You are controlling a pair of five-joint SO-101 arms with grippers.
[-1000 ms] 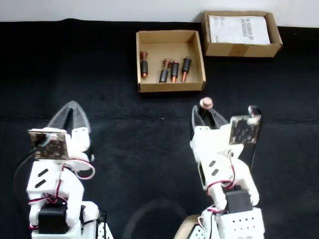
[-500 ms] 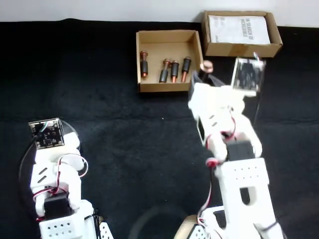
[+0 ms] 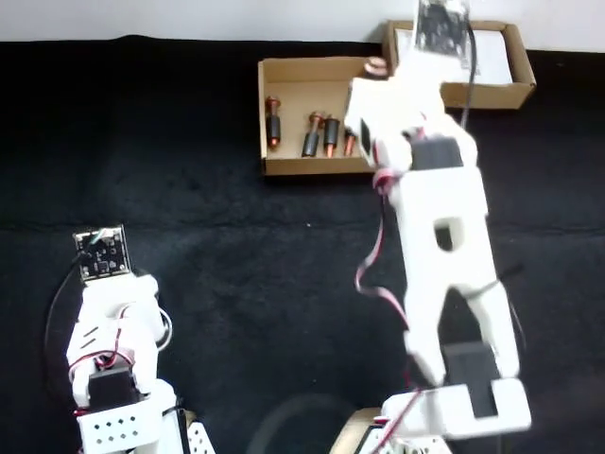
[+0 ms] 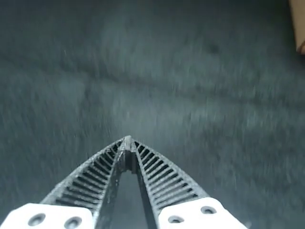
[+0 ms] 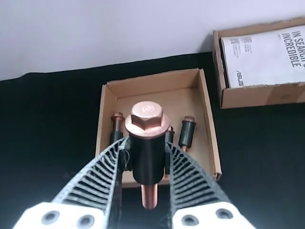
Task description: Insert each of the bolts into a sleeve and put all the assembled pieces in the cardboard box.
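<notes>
Dark and cloth-covered, the desk (image 3: 236, 265) was seen from above, with the cardboard box (image 3: 317, 166) set by its far edge. Four assembled pieces (image 3: 273, 121) were laid inside it, one partly hidden. The right arm (image 3: 440, 218) was stretched over the box's right wall, and a copper bolt head (image 3: 376, 66) was shown at its tip. A second box (image 3: 454, 95) holding a booklet was placed at the far right corner. The left arm (image 3: 112, 322) was folded at the near left corner.

From the left wrist, the left pincer (image 4: 127, 143) was seen clenched on nothing above the cloth (image 4: 190, 71).

From the right wrist, the right pincer (image 5: 146, 143) was found grasping a black sleeve (image 5: 147, 167) with its bolt (image 5: 147, 117) pushed through, held upright over the box. Four pieces were judged done. The fifth was already assembled, so only its lowering and release into the box seemed left.
</notes>
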